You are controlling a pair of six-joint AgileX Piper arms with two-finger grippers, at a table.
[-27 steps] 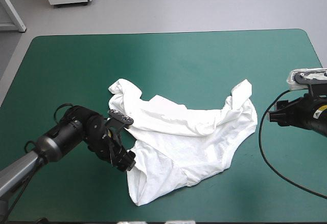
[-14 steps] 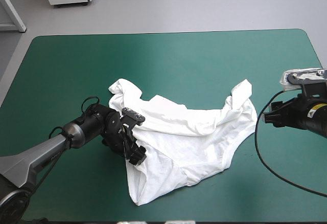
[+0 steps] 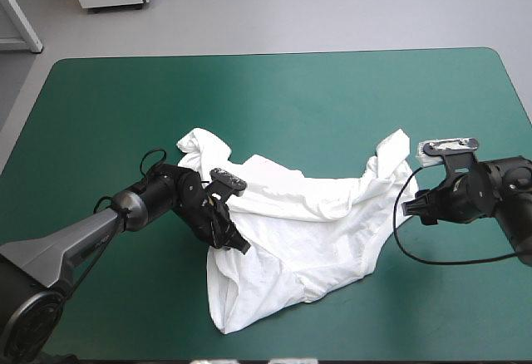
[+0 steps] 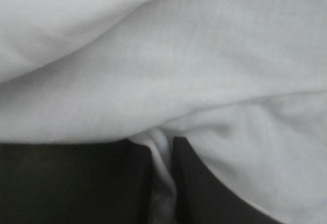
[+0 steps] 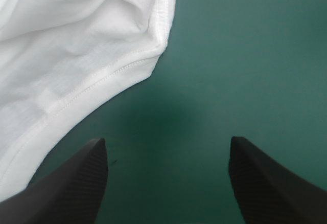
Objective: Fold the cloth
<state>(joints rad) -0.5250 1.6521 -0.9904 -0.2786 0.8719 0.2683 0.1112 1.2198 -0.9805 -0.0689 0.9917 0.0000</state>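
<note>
The white T-shirt [image 3: 316, 223] lay crumpled mid-table on the teal-green cover [image 3: 332, 98], toward the near edge. The left gripper [image 4: 162, 143] pinched a fold at its left side. The right gripper [image 5: 166, 144], fingers spread, was just right of its hem.

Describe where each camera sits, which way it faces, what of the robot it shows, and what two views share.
High view: above and behind the robot, looking forward and down at the table and crumpled T-shirt; both arms show, left gripper on the T-shirt, right gripper beside it.
Left wrist view: above the left wrist, looking along its black fingers, all but shut on the T-shirt.
Right wrist view: above the right wrist, facing the T-shirt's hem and teal-green cover; its open fingers show.
Shared: all three show the T-shirt.
</note>
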